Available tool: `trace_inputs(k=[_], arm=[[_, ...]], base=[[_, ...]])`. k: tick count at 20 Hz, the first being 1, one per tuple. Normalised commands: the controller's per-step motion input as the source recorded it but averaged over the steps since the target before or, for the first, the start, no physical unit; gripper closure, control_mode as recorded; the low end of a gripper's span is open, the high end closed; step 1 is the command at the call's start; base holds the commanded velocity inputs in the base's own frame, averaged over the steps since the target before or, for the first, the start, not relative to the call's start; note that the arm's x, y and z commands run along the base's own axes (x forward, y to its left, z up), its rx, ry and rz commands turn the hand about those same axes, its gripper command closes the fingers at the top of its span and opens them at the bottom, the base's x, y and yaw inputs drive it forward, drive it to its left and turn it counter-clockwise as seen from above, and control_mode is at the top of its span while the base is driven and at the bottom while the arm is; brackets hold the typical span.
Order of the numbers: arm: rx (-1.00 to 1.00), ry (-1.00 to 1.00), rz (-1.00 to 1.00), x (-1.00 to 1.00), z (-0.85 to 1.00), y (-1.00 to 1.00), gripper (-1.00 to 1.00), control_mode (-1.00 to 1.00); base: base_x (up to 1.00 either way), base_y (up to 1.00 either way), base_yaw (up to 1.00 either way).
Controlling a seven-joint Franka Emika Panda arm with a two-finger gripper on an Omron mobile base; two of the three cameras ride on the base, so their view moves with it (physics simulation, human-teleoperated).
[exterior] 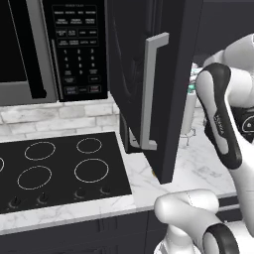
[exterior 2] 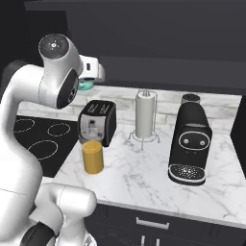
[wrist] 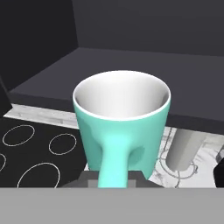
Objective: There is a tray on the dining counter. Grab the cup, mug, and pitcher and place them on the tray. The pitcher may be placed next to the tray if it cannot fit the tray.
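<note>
My gripper is shut on the handle of the teal mug, whose whitish rim and empty inside face the hand view. In the right base view the mug hangs high above the counter, over the toaster, at the end of my raised arm. Below it the amber-orange cup stands upright on the marble counter, just in front of the toaster. The tray and the pitcher are out of view.
A black toaster, a white paper-towel roll on its stand and a black coffee machine line the counter. An open dark cabinet door juts out beside my arm. The cooktop and microwave lie left.
</note>
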Motion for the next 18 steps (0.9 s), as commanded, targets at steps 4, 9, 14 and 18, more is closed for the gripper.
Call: trace_inputs(k=[4, 9, 14, 18], arm=[[0.00, 0.00, 0.00, -1.00, 0.00, -0.23, 1.00, -1.00], [0.00, 0.02, 0.00, -0.93, 0.00, -0.18, 1.00, -1.00], [0.00, 0.07, 0.00, -0.59, -0.01, -0.08, 1.00, -1.00], [0.00, 0.08, 0.00, -0.37, -0.01, 0.00, 1.00, -1.00]], base=[[0.00, 0.00, 0.00], [0.00, 0.00, 0.00], [0.00, 0.00, 0.00], [0.00, 0.00, 0.00]])
